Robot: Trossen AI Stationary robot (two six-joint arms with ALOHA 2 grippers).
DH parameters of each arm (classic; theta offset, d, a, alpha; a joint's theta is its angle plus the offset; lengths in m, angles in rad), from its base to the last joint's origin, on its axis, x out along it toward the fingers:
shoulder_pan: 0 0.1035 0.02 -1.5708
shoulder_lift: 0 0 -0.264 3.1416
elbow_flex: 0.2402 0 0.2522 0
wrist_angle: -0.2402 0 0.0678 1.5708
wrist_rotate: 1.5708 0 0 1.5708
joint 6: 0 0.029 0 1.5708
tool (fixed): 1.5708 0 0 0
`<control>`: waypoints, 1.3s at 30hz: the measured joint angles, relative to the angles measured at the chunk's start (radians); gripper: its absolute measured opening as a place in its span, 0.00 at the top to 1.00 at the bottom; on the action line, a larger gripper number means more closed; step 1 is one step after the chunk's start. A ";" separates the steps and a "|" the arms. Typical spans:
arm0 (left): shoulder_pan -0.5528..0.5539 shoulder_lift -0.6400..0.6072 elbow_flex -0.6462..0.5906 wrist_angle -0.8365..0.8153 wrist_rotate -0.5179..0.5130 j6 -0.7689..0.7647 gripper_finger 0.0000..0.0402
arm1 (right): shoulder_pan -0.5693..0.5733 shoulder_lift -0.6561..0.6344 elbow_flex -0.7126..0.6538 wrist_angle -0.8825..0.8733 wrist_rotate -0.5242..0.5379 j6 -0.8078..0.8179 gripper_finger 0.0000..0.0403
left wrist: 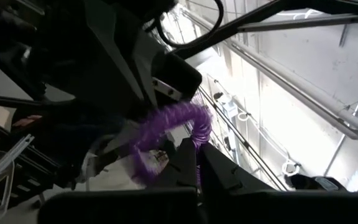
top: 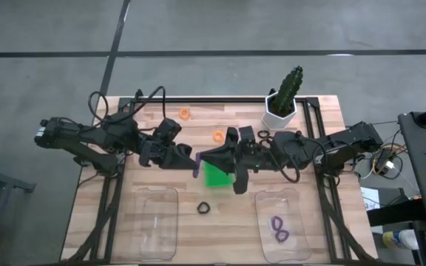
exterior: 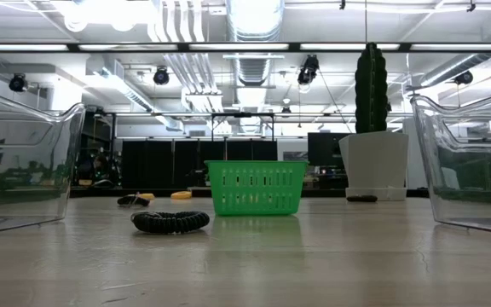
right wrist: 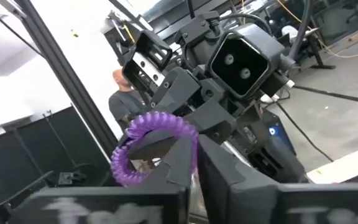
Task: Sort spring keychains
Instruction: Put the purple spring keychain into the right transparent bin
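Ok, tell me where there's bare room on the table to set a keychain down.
Free: the wood between the two clear bins, around the black keychain; and the far left corner beside an orange keychain. Crowded: the middle, where both grippers meet over the green basket.

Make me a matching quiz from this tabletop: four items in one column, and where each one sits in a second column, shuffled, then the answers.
Items
1. purple keychain
2. black keychain
3. two purple keychains
4. cactus

Places
A. inside the clear container on the right arm's side
B. lying on the bare table between the two clear containers
C. standing in a white pot at the far edge of the table
D. up in the air above the table, gripped between the left end effector and the right end effector

Pairs: 1-D, 2-B, 3-A, 4-C
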State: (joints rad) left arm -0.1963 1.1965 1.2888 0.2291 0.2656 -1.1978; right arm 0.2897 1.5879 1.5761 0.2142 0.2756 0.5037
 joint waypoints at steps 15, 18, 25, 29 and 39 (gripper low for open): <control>0.000 -0.027 0.000 0.004 -0.003 -0.007 1.00 | 0.013 0.000 0.000 0.000 -0.098 0.023 0.93; 0.000 -0.042 0.000 0.002 -0.003 -0.003 1.00 | 0.013 0.007 0.000 -0.003 -0.101 0.048 0.83; -0.006 -0.049 0.000 -0.050 0.003 -0.008 1.00 | 0.005 0.027 0.000 0.006 -0.085 0.053 0.53; -0.015 -0.047 0.000 -0.070 0.006 -0.006 1.00 | -0.004 0.027 0.000 0.020 -0.073 0.027 0.42; -0.018 -0.019 0.000 -0.064 0.009 -0.001 1.00 | -0.016 0.054 0.000 0.098 -0.086 0.016 0.35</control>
State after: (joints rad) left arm -0.2142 1.1776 1.2884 0.1650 0.2747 -1.1991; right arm 0.2738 1.6414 1.5765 0.3126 0.1898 0.5193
